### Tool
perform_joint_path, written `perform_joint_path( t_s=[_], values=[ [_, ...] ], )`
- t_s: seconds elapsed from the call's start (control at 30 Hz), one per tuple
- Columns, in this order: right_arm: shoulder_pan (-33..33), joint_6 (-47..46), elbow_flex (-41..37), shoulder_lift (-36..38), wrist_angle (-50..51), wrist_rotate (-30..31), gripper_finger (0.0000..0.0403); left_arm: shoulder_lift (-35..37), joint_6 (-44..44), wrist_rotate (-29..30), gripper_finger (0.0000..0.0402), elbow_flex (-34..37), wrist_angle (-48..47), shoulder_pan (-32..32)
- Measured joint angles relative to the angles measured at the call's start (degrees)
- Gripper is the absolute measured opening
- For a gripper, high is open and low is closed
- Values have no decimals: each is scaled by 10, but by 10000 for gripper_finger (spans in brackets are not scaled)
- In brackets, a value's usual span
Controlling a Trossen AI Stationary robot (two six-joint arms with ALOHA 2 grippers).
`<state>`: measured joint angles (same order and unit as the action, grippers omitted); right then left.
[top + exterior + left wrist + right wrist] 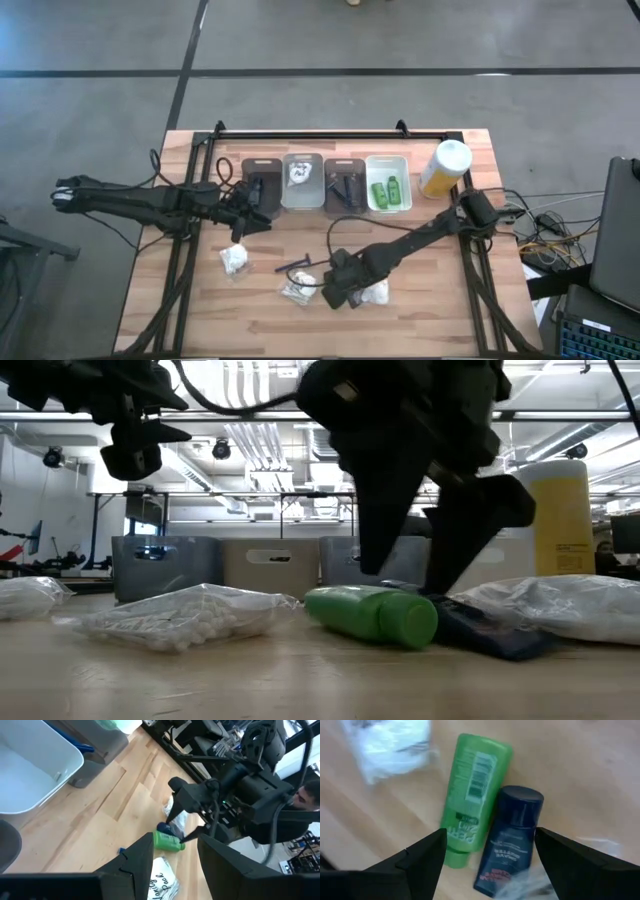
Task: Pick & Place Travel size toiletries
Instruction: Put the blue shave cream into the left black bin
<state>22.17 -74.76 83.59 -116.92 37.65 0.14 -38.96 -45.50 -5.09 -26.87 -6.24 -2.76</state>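
A small green bottle (pixel 470 795) and a short dark tube (pixel 510 840) lie side by side on the table. My right gripper (pixel 490 852) hangs over them, open, one finger outside each; in the high view it (pixel 338 292) sits in the table's near middle. The low view shows the bottle (pixel 370 615) on its side. White packets (pixel 235 260) (pixel 297 290) (pixel 376 292) lie around, and a thin dark item (pixel 295 267) lies between them. My left gripper (pixel 243 220) is open, in front of the leftmost bin (pixel 262 170).
Four bins stand in a row at the far side: one dark (pixel 262 170), one light (pixel 302 195) with a white packet, one dark (pixel 343 170) with razors, one white (pixel 388 205) with green bottles. A tall yellow bottle (pixel 445 168) stands right of them.
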Motion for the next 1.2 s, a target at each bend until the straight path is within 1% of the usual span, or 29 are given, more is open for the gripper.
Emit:
perform_joint_path(
  t_s=[0.27,0.4,0.6,0.77,0.87,0.97,1.13,1.2],
  values=[
    [0,13,14,-3,34,14,287,0,8,0,158,0,-2,0],
    [5,19,11,-6,34,14,298,0,8,2,158,0,-3,0],
    [12,67,11,-31,34,9,317,0,17,8,158,0,-3,0],
    [14,89,15,-38,35,-12,325,0,19,8,158,0,-3,0],
    [16,109,18,-38,38,-12,326,0,19,8,158,0,-3,0],
    [16,140,21,-39,42,-14,315,0,22,8,158,0,-3,0],
    [17,199,20,-41,44,-15,281,0,24,9,158,0,-3,0],
    [17,206,20,-41,44,-14,266,0,24,11,158,0,-3,0]
  ],
)
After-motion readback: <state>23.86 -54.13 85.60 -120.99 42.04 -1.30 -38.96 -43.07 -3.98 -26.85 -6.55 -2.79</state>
